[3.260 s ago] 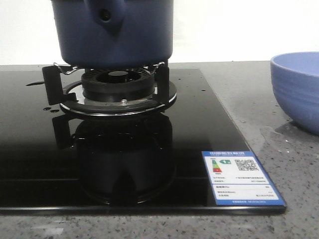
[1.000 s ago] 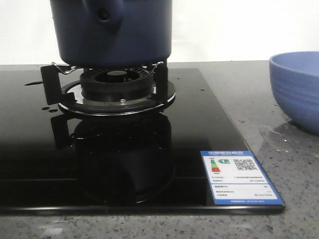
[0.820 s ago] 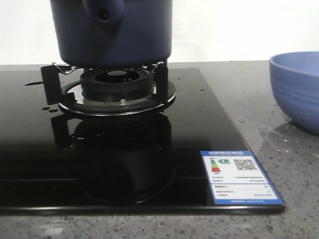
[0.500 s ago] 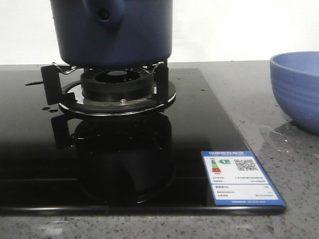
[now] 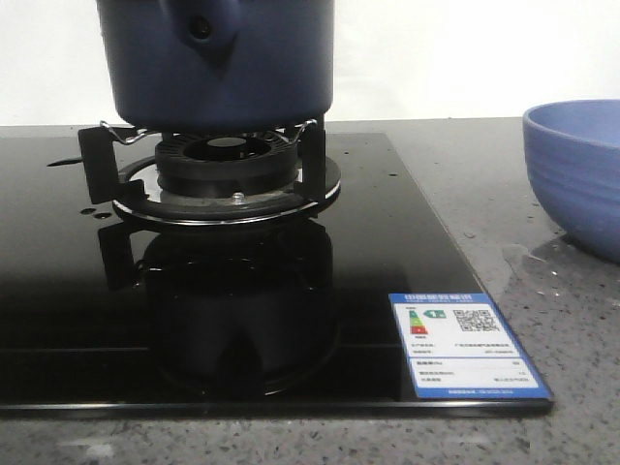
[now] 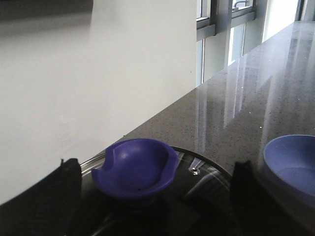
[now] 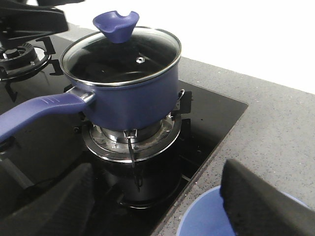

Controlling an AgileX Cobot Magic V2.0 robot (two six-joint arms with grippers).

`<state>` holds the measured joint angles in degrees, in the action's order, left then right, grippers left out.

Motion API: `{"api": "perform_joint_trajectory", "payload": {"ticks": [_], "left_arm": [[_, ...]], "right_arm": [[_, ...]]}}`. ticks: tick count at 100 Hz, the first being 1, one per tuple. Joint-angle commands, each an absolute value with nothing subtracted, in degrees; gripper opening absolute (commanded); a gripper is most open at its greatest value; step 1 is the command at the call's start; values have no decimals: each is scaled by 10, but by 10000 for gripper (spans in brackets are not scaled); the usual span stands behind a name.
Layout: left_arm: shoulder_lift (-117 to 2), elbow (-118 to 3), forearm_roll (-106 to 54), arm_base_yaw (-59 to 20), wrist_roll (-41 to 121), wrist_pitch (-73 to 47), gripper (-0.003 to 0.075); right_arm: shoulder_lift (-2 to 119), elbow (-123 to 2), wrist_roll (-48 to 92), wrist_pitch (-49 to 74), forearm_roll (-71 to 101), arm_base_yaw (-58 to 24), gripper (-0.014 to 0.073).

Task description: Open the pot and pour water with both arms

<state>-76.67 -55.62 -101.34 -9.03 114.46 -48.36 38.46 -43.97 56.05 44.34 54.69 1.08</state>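
Observation:
The dark navy-blue pot (image 5: 218, 68) stands on the gas burner (image 5: 228, 170), its handle stub facing me; the right wrist view shows it whole (image 7: 133, 101) with a long blue handle (image 7: 34, 112) and a glass lid (image 7: 123, 56). The lid's blue cup-shaped knob (image 6: 135, 169) lies ahead of my left gripper's open fingers (image 6: 44, 201), which are not yet on both sides of it; the left gripper (image 6: 155, 206) hovers just above the lid. My right gripper (image 7: 157, 206) is open and empty, above the hob's edge beside the bowl.
A lighter blue ribbed bowl (image 5: 579, 174) stands on the grey speckled counter (image 5: 504, 203) right of the black glass hob (image 5: 194, 320). A second burner (image 7: 19, 54) lies beyond the pot. A label sticker (image 5: 467, 344) is on the hob's corner.

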Motion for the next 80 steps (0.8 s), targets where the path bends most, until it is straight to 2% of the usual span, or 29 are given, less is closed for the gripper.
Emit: {"api": "perform_joint_trajectory", "payload": {"ticks": [1, 49, 80], "left_arm": [[-775, -590, -1048, -91, 1146, -512, 547], [-850, -646, -1044, -135, 1154, -461, 547], [-871, -646, -1056, -140, 1154, -490, 545]], "right_arm": [[388, -458, 566, 420, 577, 9, 493], [388, -458, 566, 422, 596, 9, 493], [388, -458, 566, 420, 597, 9, 493]]}}
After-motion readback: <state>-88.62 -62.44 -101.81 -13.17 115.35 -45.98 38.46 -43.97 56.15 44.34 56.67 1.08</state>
